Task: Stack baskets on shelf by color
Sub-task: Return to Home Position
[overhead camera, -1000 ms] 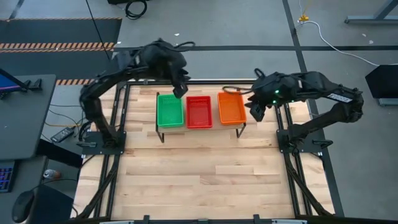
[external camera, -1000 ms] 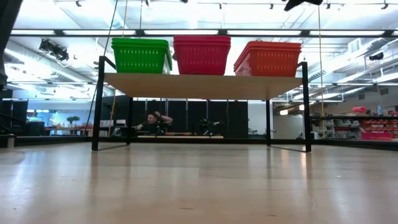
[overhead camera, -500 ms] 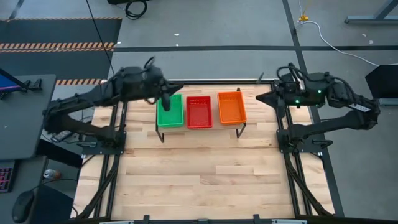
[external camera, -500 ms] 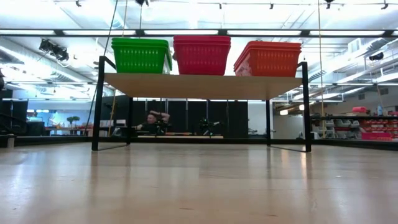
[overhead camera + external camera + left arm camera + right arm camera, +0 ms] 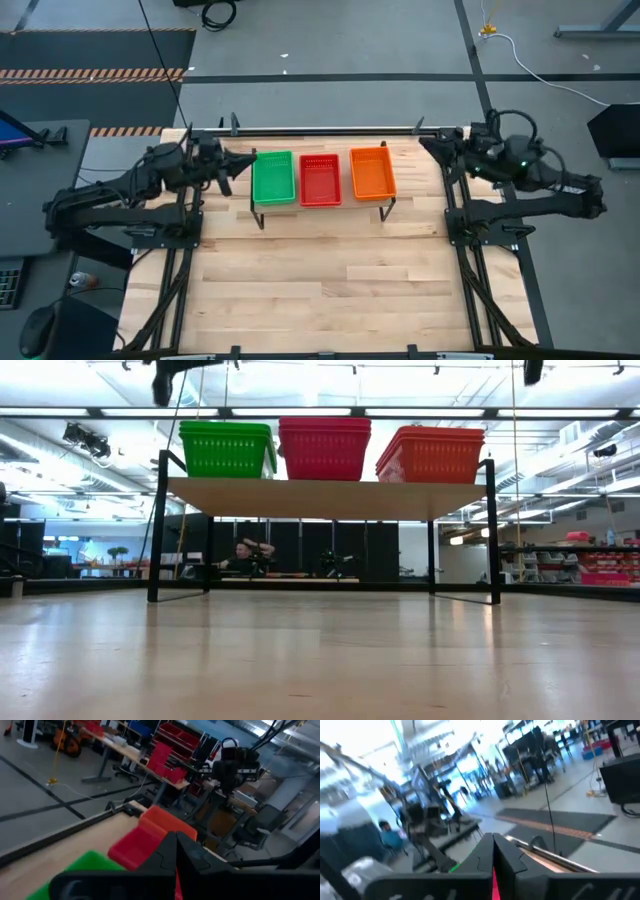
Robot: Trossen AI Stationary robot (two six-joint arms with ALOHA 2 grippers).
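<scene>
Three stacks of baskets stand side by side on the shelf (image 5: pixel 320 498): green (image 5: pixel 272 176), red (image 5: pixel 320 179) and orange (image 5: pixel 372 172). In the low view the green (image 5: pixel 227 448), red (image 5: pixel 324 448) and orange (image 5: pixel 432 454) stacks rest by their bottoms on the plank. My left gripper (image 5: pixel 243 160) is shut and pointing level, just left of the green stack and clear of it. My right gripper (image 5: pixel 430 144) is shut too, off the shelf's right end near the table's far right corner. In each wrist view the shut fingertips (image 5: pixel 176 845) (image 5: pixel 493 844) hold nothing.
The slatted wooden tabletop (image 5: pixel 320 280) stretches in front of the shelf toward the near edge. A black rail (image 5: pixel 320 130) runs along the table's far edge. A person (image 5: pixel 245 552) sits far off in the room beyond the table.
Both arms have drawn back from above the shelf. My left gripper has gone from over the green stack toward the table's left edge and down, tipping from pointing down to level. My right gripper has moved toward the table's right edge and tipped up to level. The baskets have stayed put.
</scene>
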